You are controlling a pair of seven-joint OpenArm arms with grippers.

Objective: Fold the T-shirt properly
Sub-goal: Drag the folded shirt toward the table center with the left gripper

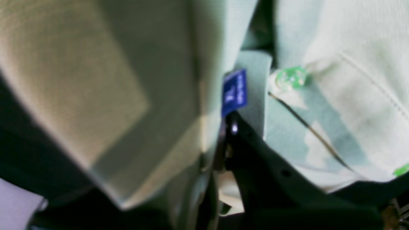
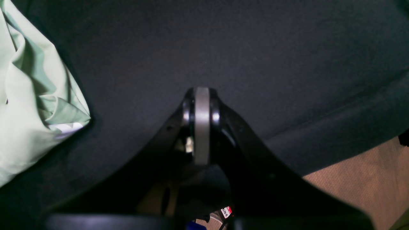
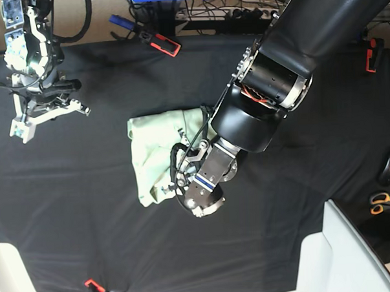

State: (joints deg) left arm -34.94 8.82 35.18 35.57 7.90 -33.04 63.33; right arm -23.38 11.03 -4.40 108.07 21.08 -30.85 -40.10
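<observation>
Broadly, the black cloth-covered table [image 3: 67, 190] took up most of the room's middle, and on it, near the centre, lay the pale mint-green cotton T-shirt [image 3: 153, 154], folded into a compact, roughly rectangular packet, so the folding looked well along. Over its right-hand edge, as the base camera saw it, reached the big black left arm [image 3: 270, 84], bent down so that the left gripper [image 1: 220, 137] sat right in the cloth. Its jaws were nearly together with pale fabric between them, apparently pinching a layer near the collar, probably to drag that part out. Far off at the table's back corner stood the right gripper [image 2: 201, 124], pressed together on nothing, well apart from the shirt, seemingly parked out of the way. Smallest of all, the dark blue woven label [image 1: 235, 91] showed beside a translucent green button [image 1: 290, 77].
</observation>
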